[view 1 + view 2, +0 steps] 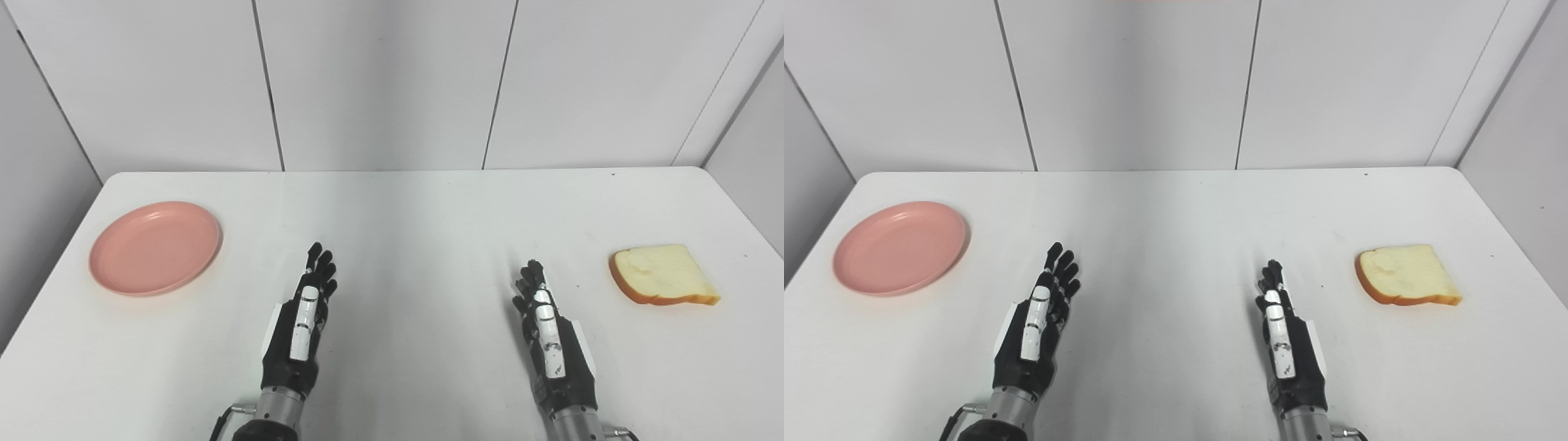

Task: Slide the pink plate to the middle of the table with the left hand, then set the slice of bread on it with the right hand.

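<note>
Round pink plate (155, 247), wedge bread slice (664, 274), matte white table (404, 208)

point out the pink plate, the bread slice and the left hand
pink plate (155, 248), left eye view, middle of its bare inner surface
bread slice (664, 274), left eye view, middle of its pale top face
left hand (1035, 327), right eye view, back of the open hand

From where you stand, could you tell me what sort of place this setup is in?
Probably a lab test booth, not a kitchen: plain white wall panels close in a bare white table that carries only a pink plate and a slice of bread, with the robot's two hands over it.
</note>
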